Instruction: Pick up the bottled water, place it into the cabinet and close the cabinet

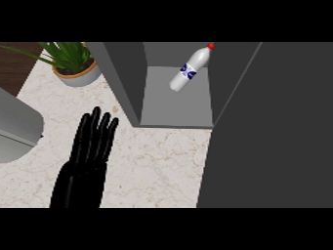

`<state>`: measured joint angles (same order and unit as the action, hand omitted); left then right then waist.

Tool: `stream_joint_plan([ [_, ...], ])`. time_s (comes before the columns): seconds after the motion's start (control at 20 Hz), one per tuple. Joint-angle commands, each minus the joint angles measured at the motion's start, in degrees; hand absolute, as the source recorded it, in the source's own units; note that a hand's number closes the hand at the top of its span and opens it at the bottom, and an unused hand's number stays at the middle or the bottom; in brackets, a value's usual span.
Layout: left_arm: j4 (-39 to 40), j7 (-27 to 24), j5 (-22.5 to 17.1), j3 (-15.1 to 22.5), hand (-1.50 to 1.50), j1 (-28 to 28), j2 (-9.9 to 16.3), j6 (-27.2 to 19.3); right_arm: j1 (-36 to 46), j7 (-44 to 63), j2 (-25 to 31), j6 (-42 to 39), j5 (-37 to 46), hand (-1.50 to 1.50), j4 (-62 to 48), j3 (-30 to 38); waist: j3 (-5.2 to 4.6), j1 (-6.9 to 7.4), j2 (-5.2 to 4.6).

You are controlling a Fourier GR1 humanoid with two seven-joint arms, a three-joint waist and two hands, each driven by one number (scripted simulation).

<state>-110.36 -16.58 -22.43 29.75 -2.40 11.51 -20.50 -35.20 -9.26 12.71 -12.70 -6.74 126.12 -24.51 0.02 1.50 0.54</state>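
Bottled water point(190, 69) label: blue mark, no legible text.

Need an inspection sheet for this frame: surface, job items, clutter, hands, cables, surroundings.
Surface: marbled counter, pale with fine veins.
Job's things: bottle with red cap sits inside the cabinet, tilted; door stands open at the view's right.
Clutter: potted plant at the counter's back left; grey rounded object at the left edge, cannot tell what it is.
Hands: left hand open, fingers straight, over the counter left of the cabinet, holding nothing; right hand not in view.
Cables: nothing seen.
Surroundings: dark wood strip at the upper left.
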Motion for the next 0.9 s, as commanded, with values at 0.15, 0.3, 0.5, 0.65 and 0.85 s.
stream_joint_plan([
  [0.15, -12.64, -2.7, -1.37, -2.33, -1.5, -14.27, 6.63, 1.62, 1.38, 3.44, 5.06, -5.11, 6.4, 1.5, 4.79, -8.62, -0.09, -0.23, -0.12],
  [0.3, -17.9, -5.49, -1.15, -3.34, -1.5, -21.58, 9.14, 2.34, 3.1, 5.58, 4.98, -4.9, 7.76, 1.5, 5.27, -10.73, -0.1, 0.24, -0.13],
  [0.5, -20.49, -7.81, -4.61, -7.16, -1.5, -28.01, 12.63, 6.75, 5.63, 9.18, 1.33, -2.29, 13.42, 1.5, 6.5, -17.36, -0.18, 0.52, -0.17],
  [0.65, -22.0, -8.49, -9.07, -11.47, -1.5, -30.15, 13.61, 9.56, 4.99, 11.49, 2.64, -3.49, 13.07, 1.5, 11.14, -17.78, -0.2, 0.31, -0.21],
  [0.85, -22.75, -9.99, -13.24, -15.97, -1.5, -34.73, 15.58, 14.13, 6.33, 14.59, 0.23, -2.44, 15.21, 1.5, 11.13, -20.08, -0.24, 0.81, -0.11],
])
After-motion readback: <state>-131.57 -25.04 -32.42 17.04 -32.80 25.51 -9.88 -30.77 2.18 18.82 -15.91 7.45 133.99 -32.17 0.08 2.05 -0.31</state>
